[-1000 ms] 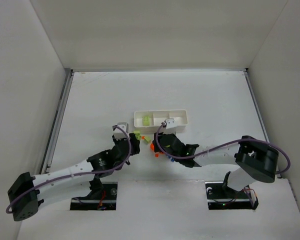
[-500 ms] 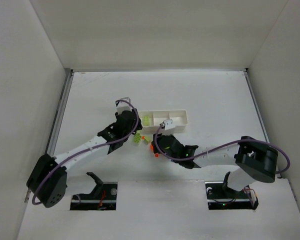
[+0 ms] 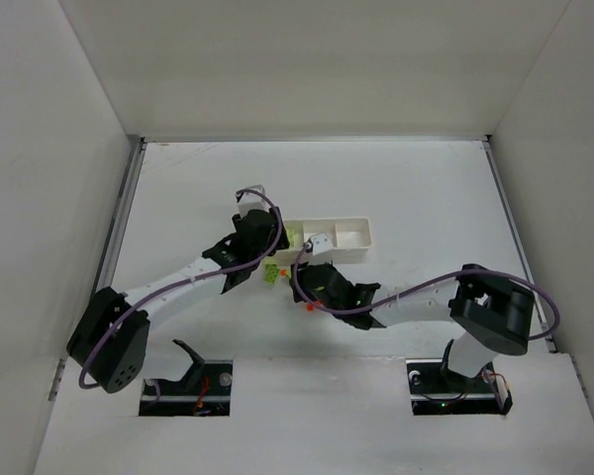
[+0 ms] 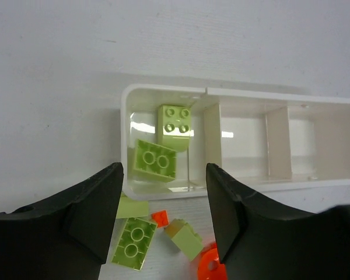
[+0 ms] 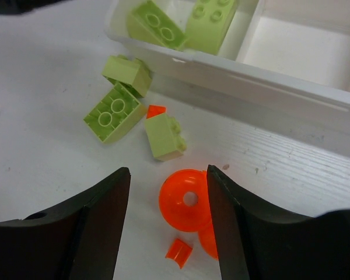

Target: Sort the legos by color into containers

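Black fingers (image 5: 99,221) of the right gripper (image 5: 168,175) were seen spread apart with nothing clamped, low over the table (image 5: 41,157). Between their tips an orange round piece (image 5: 184,201) with a hole in its middle was lying flat; whether either finger touched it could not be told. A small orange chip (image 5: 179,251) was found just nearer than it and an orange wedge (image 5: 156,111) just beyond. Three loose lime green legos were shown in detail by both wrist cameras: a small green brick (image 5: 163,137) just beside the wedge, a larger green brick (image 5: 115,112) lying aslant to its left, and a third green brick (image 5: 127,71) close against the near wall of the tray (image 5: 268,96). From above, this cluster was reduced to a few coloured specks, partly covered by the right arm (image 3: 416,297).

Further off, the left gripper (image 4: 163,181) was held open and empty above the tray's near wall, at its left compartment. Its wrist camera gave that compartment's contents: a four-stud brick (image 4: 175,122) with its studs turned to the camera, and a tilted brick (image 4: 156,160) propped at the near wall, both lime green.

Both arms were seen whole in the top view alone, the left arm (image 3: 178,287) reaching in from the near left and the right one from the near right, their grippers close together beside the tray.

The table was white and matt, with faint streaks revealed by the right wrist camera. It was enclosed by pale walls (image 3: 40,148) at the left, right and far sides, and a metal rail (image 3: 114,237) was set along its left edge.
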